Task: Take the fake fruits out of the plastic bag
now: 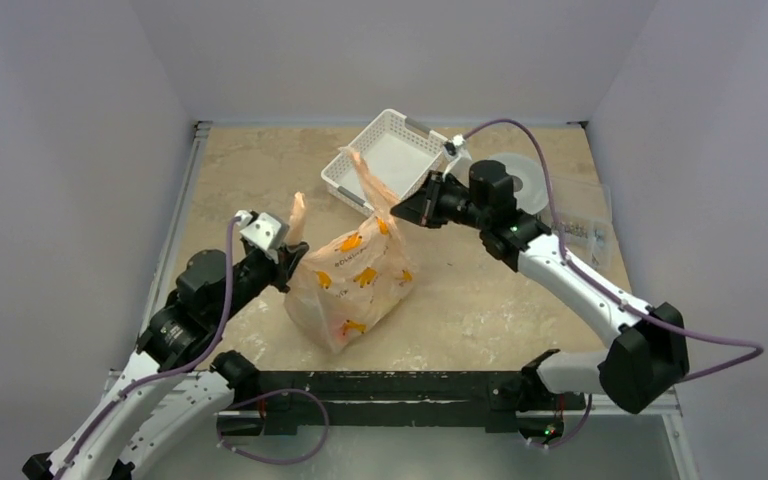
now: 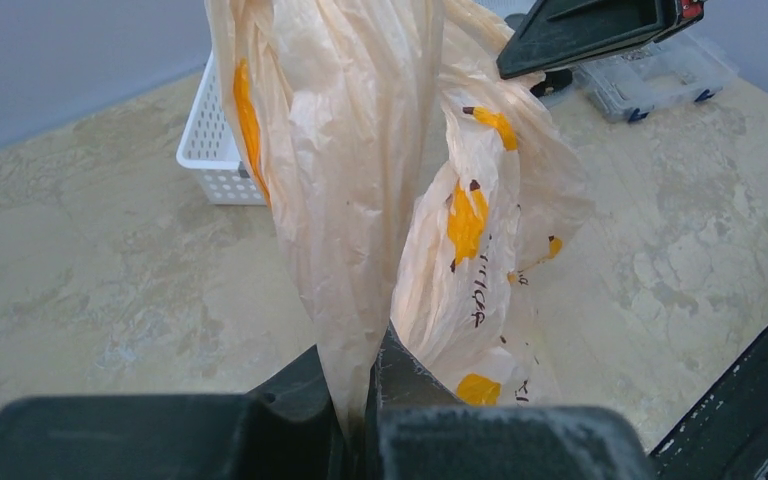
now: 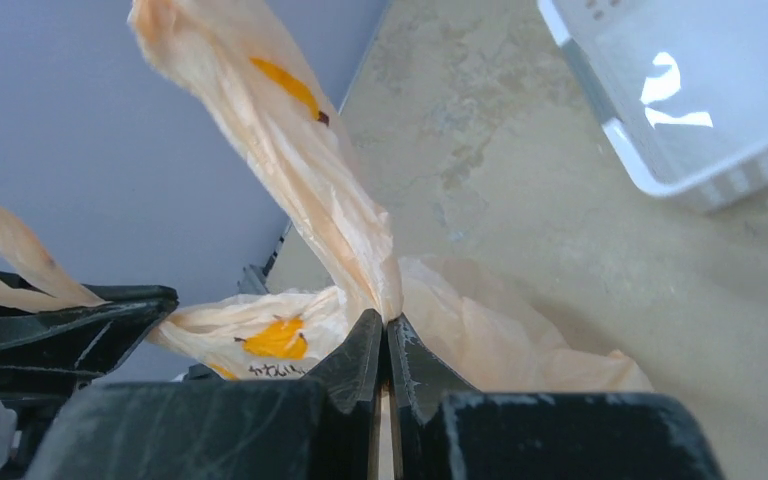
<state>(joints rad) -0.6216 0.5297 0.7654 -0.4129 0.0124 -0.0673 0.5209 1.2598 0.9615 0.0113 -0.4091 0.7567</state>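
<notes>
The pale-orange plastic bag [image 1: 355, 282] with yellow-orange marks stands in the middle of the table, held up at both sides. My left gripper [image 1: 290, 262] is shut on the bag's left edge, below one handle loop; in the left wrist view the film [image 2: 350, 200] runs up from between my gripper's [image 2: 372, 375] closed fingers. My right gripper [image 1: 398, 213] is shut on the bag's right top edge near the other handle loop; the right wrist view shows the film [image 3: 330, 200] pinched in my gripper [image 3: 384, 330]. The fake fruits are hidden inside the bag.
A white perforated basket [image 1: 352, 168] stands behind the bag, seen too in the left wrist view [image 2: 210, 140] and right wrist view [image 3: 700, 170]. A clear plastic organiser box [image 1: 585, 232] and a round clear lid [image 1: 532, 175] lie at the back right.
</notes>
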